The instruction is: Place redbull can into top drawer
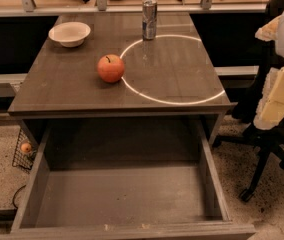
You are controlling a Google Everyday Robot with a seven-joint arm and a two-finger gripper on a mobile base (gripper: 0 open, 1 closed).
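The redbull can (149,19) stands upright at the far edge of the dark wooden table (72,84), right of its middle. The top drawer (122,194) is pulled wide open below the table's front edge, and its flat bottom holds nothing. My gripper (278,99) shows as pale, cream-coloured parts at the right edge of the camera view. It hangs beside the table's right side, apart from the can and above the floor.
A red apple (111,68) sits on the table left of middle. A white bowl (69,33) stands at the far left corner. A bright ring of light (172,101) lies on the tabletop. A black office chair (267,149) stands right of the table, and a wire basket (24,149) to the left.
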